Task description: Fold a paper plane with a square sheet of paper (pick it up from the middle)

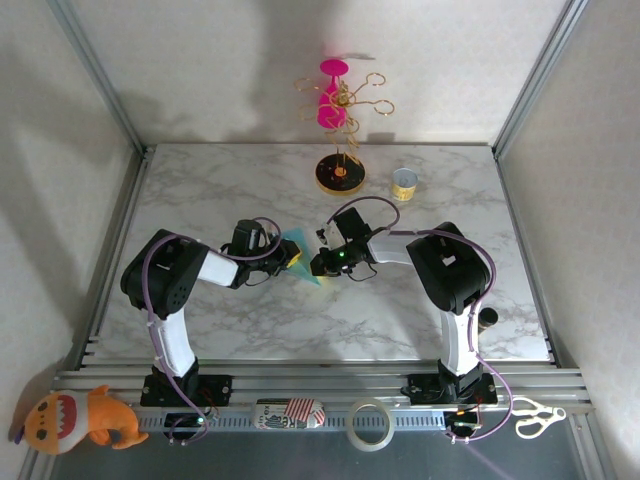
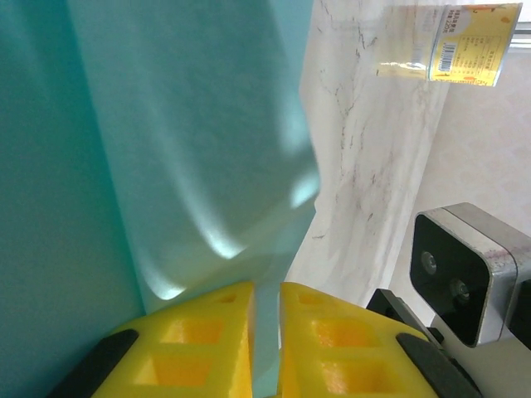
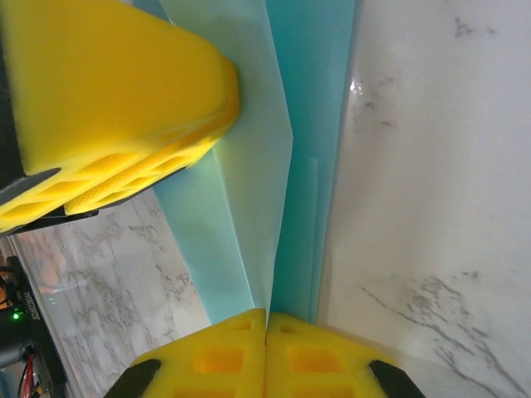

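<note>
The folded teal sheet of paper is held up between the two arms, above the middle of the marble counter. The left gripper has it from one side and the right gripper from the other, the two close together.

In the left wrist view, the yellow fingers are pressed almost together on the lower edge of the paper, which rises from them as a broad, gently curved surface. Beyond it stands a yellow can; its label carries a barcode and small print too fine to read.

In the right wrist view, that gripper's fingers are clamped together on a creased, layered edge of the paper, with a fold line running up from them. A finger of the left gripper lies against the paper higher up.

The can sits at the far side of the counter, near a round black-and-yellow stand.
</note>
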`<state>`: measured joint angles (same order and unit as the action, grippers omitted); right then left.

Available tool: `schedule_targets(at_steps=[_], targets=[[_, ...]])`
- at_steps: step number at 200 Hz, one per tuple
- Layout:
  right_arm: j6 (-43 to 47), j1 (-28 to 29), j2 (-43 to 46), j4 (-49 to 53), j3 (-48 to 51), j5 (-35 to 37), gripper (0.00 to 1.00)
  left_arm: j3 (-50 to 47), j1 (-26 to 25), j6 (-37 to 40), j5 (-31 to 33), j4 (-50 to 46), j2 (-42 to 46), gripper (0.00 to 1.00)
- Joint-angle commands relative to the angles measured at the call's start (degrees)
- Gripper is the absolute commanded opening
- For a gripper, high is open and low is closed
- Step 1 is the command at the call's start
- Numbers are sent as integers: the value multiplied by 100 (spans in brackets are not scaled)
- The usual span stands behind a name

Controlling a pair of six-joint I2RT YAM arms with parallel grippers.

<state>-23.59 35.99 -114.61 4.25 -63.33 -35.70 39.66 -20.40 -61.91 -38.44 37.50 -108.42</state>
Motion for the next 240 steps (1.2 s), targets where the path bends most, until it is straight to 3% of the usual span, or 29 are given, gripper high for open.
schedule_targets(at_steps=[1,57,143,240], targets=[[23,-17,-257,76,322,589,8,-35,119,89,-26,125,242,18],[-146,-17,-212,-280,600,820,7,-421,159,91,38,329,556,16],[-103,-19,-184,-434,748,909,7,-23,60,12,-79,401,43,14],[101,-22,-276,-351,717,871,17,147,45,88,-103,329,-196,14]])
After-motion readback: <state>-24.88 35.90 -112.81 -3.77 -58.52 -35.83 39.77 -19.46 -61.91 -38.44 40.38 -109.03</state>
